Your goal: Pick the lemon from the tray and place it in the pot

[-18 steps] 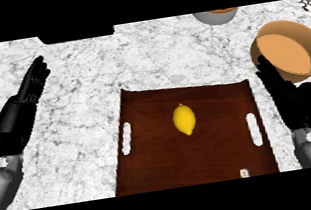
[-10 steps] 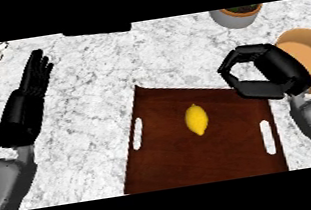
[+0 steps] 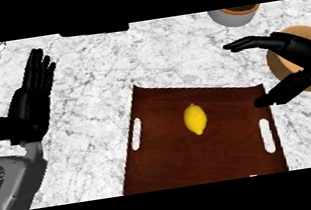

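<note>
Clearly the right hand (image 3: 295, 58), spread and grasping nothing, is nearer: the lemon (image 3: 196, 118) lies to its left and slightly nearer the robot, mid-tray (image 3: 230, 159), long axis running away from the robot.

A marble counter (image 3: 180, 52) carries a tray (image 3: 196, 156), a pot (image 3: 287, 64) and a potted plant.

A yellow lemon (image 3: 196, 118) lies on a dark brown tray (image 3: 225, 152) over grey-veined white marble counter (image 3: 103, 135).

Two grey forearms; black left robot hand (image 3: 28, 103), black right robot hand (image 3: 297, 55), slender segmented fingers.
</note>
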